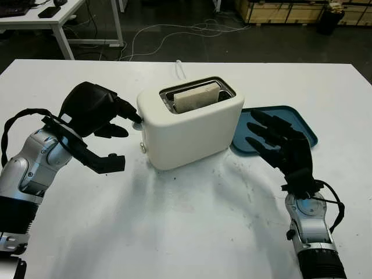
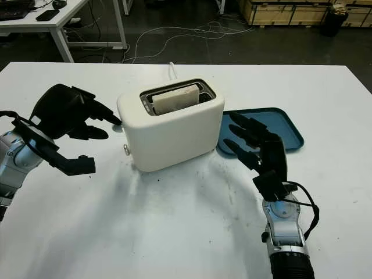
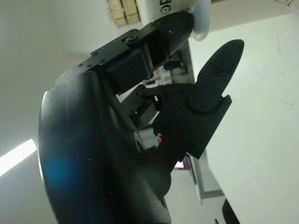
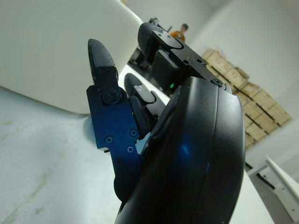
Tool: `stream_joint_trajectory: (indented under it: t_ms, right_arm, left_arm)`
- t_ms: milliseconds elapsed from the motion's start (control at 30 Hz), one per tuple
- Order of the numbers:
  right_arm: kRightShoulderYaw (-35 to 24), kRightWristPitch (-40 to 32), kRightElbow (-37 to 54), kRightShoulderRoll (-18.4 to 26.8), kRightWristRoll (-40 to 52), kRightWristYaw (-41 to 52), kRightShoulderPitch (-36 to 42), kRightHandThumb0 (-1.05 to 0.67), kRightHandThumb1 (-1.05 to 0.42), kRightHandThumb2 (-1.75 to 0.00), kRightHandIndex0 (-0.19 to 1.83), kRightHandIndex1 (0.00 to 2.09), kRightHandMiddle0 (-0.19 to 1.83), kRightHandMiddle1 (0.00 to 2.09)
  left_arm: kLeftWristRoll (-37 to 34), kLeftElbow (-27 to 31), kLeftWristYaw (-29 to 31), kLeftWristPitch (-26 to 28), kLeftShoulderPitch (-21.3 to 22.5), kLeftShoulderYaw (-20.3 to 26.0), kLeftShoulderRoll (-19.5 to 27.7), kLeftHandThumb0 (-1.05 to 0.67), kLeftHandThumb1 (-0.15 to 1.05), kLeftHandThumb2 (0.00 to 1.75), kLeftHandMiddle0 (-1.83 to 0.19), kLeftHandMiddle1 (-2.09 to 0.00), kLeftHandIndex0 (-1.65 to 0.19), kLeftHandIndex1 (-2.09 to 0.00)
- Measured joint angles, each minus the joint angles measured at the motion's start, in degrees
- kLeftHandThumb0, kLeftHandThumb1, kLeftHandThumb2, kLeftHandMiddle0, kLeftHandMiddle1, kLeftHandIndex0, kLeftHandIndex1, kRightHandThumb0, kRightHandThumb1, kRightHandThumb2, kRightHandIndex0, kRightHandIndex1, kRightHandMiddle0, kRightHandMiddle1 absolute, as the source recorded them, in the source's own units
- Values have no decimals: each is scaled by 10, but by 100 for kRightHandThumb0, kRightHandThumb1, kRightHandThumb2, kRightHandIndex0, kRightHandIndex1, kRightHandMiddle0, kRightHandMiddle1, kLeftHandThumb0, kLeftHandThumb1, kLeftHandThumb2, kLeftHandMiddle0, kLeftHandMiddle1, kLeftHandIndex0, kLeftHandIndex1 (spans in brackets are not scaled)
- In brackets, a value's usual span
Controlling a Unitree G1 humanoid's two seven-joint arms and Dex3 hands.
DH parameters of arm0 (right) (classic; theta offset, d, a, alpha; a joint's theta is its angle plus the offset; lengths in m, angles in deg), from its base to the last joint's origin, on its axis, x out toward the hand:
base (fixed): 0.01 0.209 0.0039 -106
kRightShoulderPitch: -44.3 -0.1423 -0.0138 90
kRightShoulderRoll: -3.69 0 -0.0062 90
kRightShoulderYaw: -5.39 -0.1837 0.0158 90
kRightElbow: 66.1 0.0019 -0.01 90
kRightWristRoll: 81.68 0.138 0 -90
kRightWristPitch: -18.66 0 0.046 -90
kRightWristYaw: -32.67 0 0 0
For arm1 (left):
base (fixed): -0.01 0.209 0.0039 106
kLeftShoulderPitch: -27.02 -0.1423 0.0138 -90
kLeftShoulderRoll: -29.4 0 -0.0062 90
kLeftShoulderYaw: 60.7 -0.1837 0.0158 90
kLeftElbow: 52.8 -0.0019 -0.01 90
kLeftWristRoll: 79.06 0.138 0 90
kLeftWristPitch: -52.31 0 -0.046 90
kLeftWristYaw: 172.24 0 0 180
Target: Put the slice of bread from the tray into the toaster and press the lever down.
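**A:** What is the biggest thing here?

**B:** A white worktop (image 1: 192, 232) that takes up most of the head views. Beyond its far edge is a dark floor with loose cables (image 1: 174, 32), the corner of another white desk (image 1: 58, 17) at the far left, and wooden crates (image 1: 279, 10) along the back.

**A:** And on the worktop?

**B:** A cream-white toaster (image 1: 189, 125) stands near the middle, turned at an angle. Just beside it, on the robot's right, lies a blue tray (image 1: 302, 125), flat and holding nothing, partly hidden behind the right hand.

**A:** Where is the bread?

**B:** The slice of bread (image 1: 196, 96) stands upright in the toaster's slot, its top edge showing above the opening.

**A:** What are the hands doing?

**B:** The left hand (image 1: 96, 125) is at the toaster's left end. Its fingers are curled and grasp nothing; one fingertip (image 1: 135, 117) reaches the pale lever knob (image 3: 202, 21) on that end, and the left wrist view shows the finger right against the knob. The thumb sticks out lower, above the worktop.

**A:** And the other?

**B:** The right hand (image 1: 279, 142) is open, holding nothing, raised over the near edge of the tray, near the toaster's right side but apart from it.
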Motion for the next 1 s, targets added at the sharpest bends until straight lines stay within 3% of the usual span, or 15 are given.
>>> stream_joint_trajectory:
  t_ms: [367,1000]
  right_arm:
    - [1,-2,6,0,-1,-1,8,-42,-91,0,83,0,76,0]
    - [2,-12,21,0,2,-1,21,-46,-92,0,82,0,76,0]
  left_arm:
    - [-1,-3,-5,-11,0,0,-1,-34,60,0,-106,-115,-137,-3]
    - [0,-10,-32,-28,0,-8,-2,-32,64,0,-107,-106,-140,-2]
